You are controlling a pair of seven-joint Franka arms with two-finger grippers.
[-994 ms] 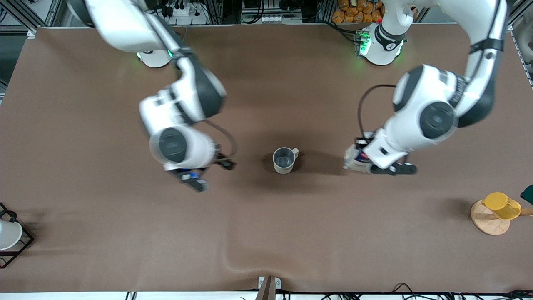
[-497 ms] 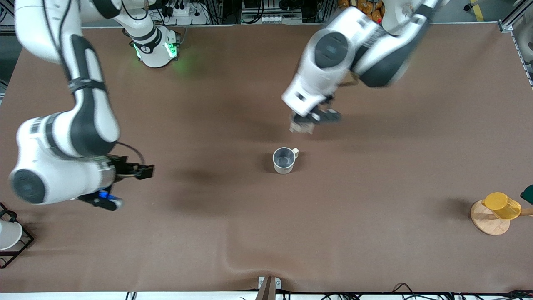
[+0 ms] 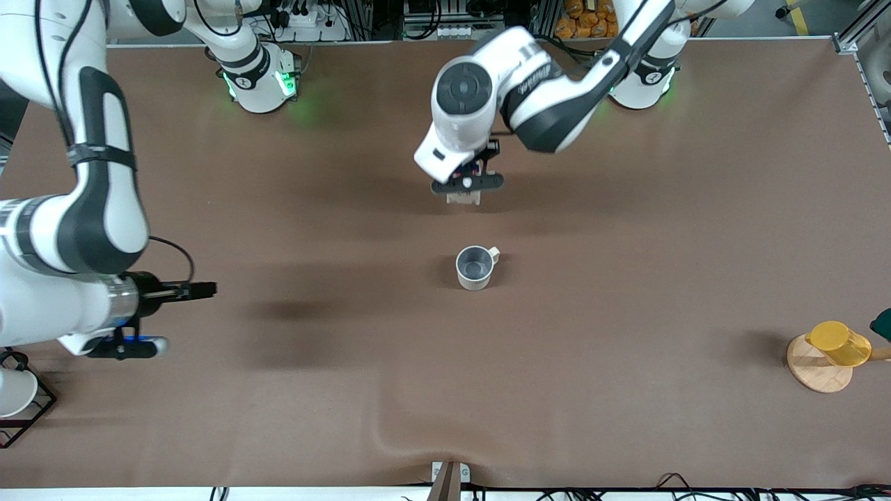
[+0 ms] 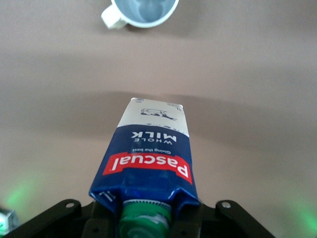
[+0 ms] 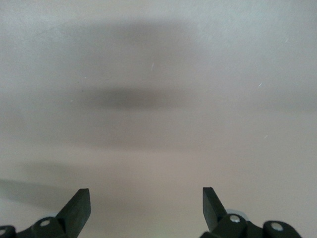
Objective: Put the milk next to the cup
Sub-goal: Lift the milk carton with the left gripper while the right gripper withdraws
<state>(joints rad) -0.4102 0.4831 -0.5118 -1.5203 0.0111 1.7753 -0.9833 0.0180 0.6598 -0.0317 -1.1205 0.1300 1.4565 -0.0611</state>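
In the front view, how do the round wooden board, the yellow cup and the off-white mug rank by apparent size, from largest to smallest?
1. Wooden board.
2. Yellow cup.
3. Off-white mug.

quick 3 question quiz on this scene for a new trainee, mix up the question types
1. True or false: the left gripper is shut on the milk.
2. Multiple choice: where is the milk relative to the cup? A) inside it B) held in the air over the bare table, on the robots' side of the cup C) standing on the round wooden coaster
3. Fill in: the right gripper is ____ and holds nothing, waiting over the table toward the right arm's end.

Key
1. True
2. B
3. open
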